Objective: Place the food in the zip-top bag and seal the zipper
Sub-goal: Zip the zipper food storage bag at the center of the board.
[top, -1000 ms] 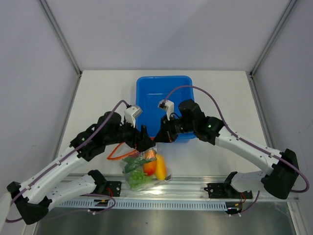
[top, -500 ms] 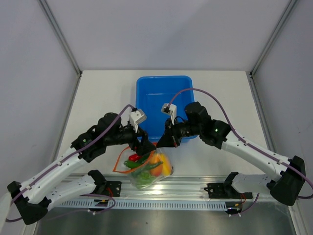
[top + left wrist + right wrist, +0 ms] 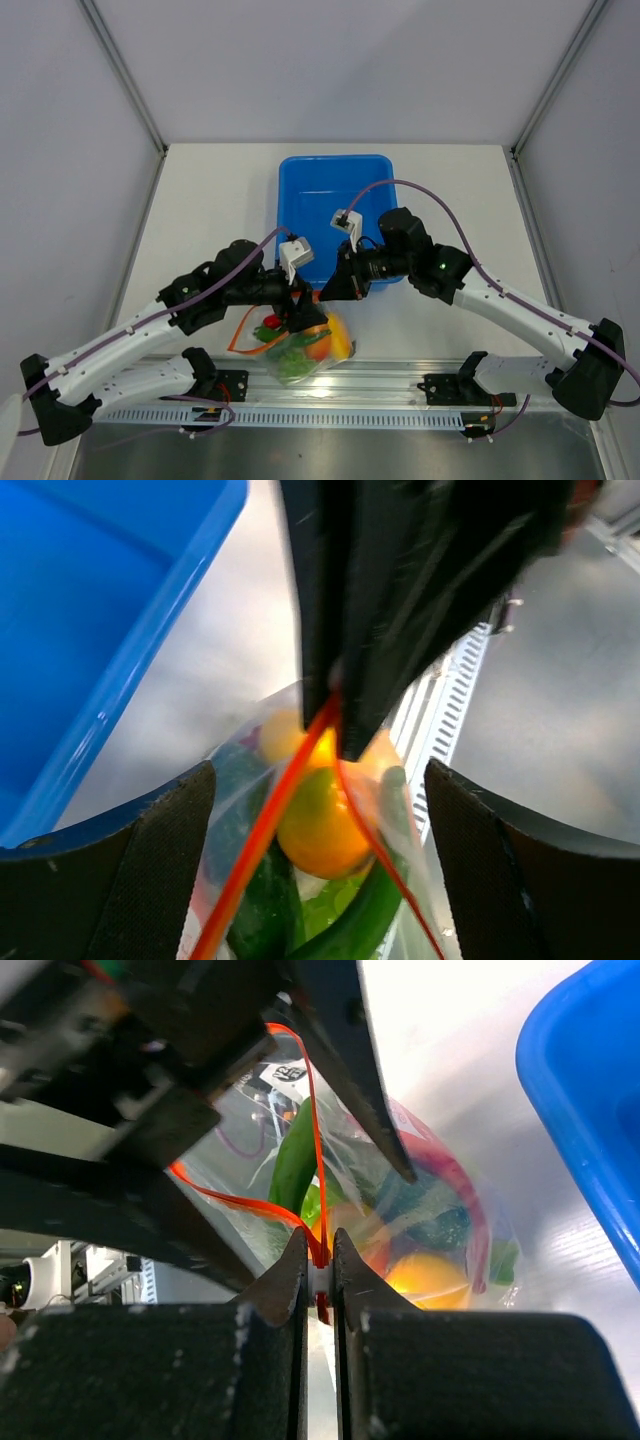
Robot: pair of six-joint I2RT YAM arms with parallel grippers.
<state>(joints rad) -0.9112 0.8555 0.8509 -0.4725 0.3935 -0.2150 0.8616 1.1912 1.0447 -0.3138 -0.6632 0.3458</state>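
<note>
The bag (image 3: 300, 345), with the food (image 3: 315, 825) inside, hangs above the bench (image 3: 200, 200) just near of the bin (image 3: 320, 180). The right pincer (image 3: 320, 1260) pinches the zipper (image 3: 318, 1160) at one end, and the left pincer (image 3: 315, 780) stands wide astride the strip. The mouth gapes, so a squeeze off the tracks would likely leave it unsealed, and a pull could slip the thin right grip

The zip-top bag (image 3: 296, 350) hangs above the table (image 3: 200, 215) just before the bin's (image 3: 335, 185) near left corner, the food (image 3: 320, 345) inside it.
</note>
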